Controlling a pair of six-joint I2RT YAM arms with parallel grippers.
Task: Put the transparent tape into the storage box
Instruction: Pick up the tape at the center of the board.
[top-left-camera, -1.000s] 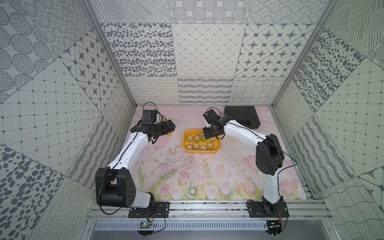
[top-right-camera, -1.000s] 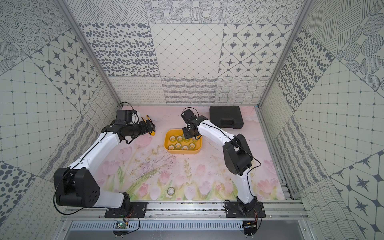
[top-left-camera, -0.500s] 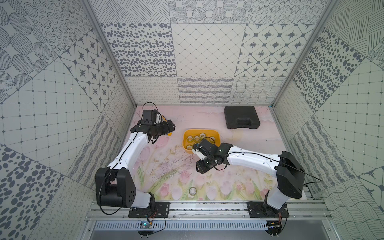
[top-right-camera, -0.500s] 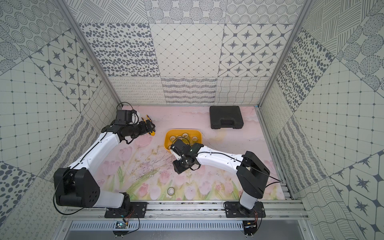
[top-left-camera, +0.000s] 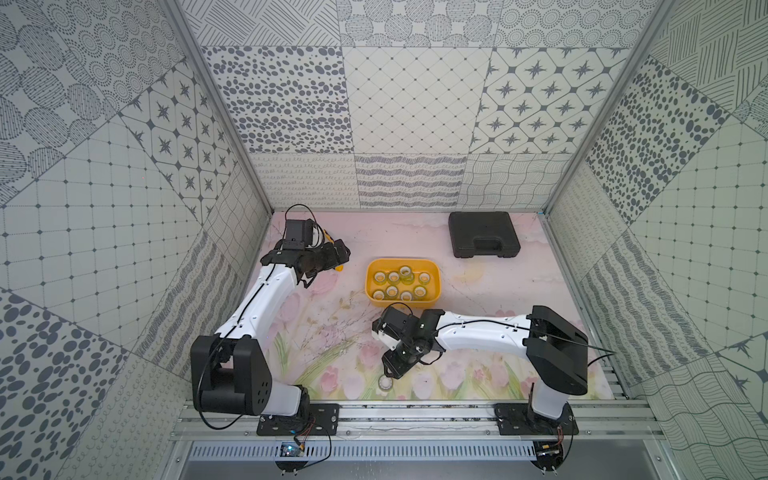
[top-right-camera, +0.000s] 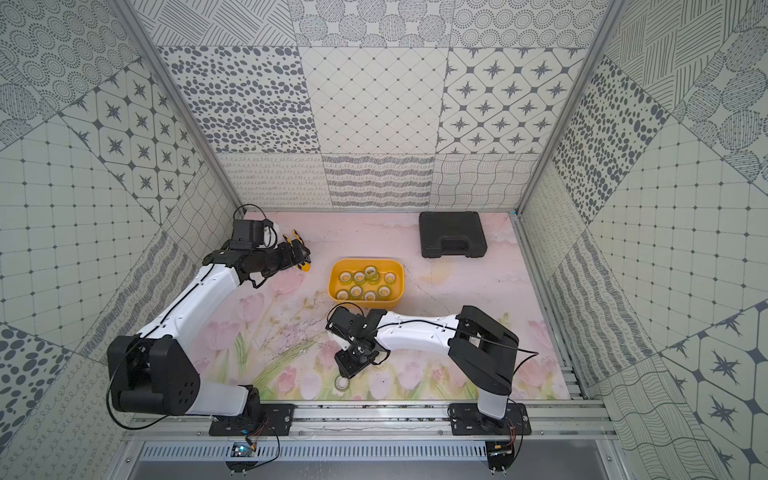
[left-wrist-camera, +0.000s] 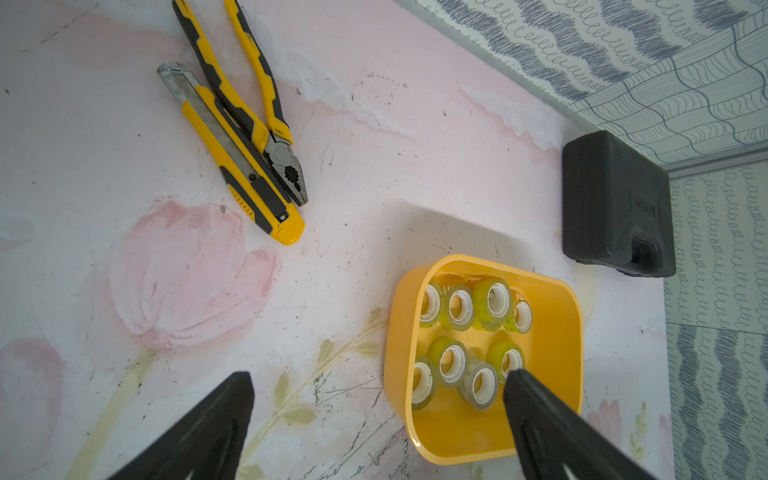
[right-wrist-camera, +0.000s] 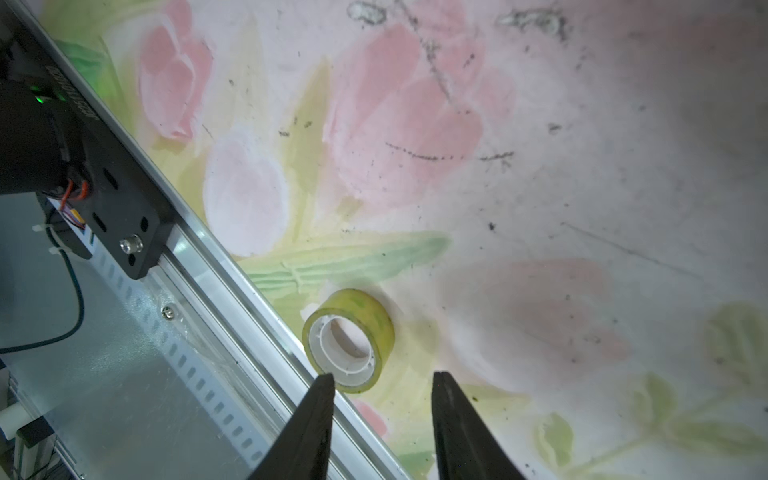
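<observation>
— Hovering over the desk (right-wrist-camera: 540, 166), is the right claw (right-wrist-camera: 381, 376) holding anything?
— No, its jaws stand parted and empty; the tape (right-wrist-camera: 376, 322) lies just ahead of it, beside the rail (right-wrist-camera: 232, 282)
— And the box (top-left-camera: 434, 286)?
— Well behind that claw, rolls (top-left-camera: 406, 272) inside. Meanwhile the left claw (left-wrist-camera: 378, 376) gapes empty, box just ahead of it
</observation>
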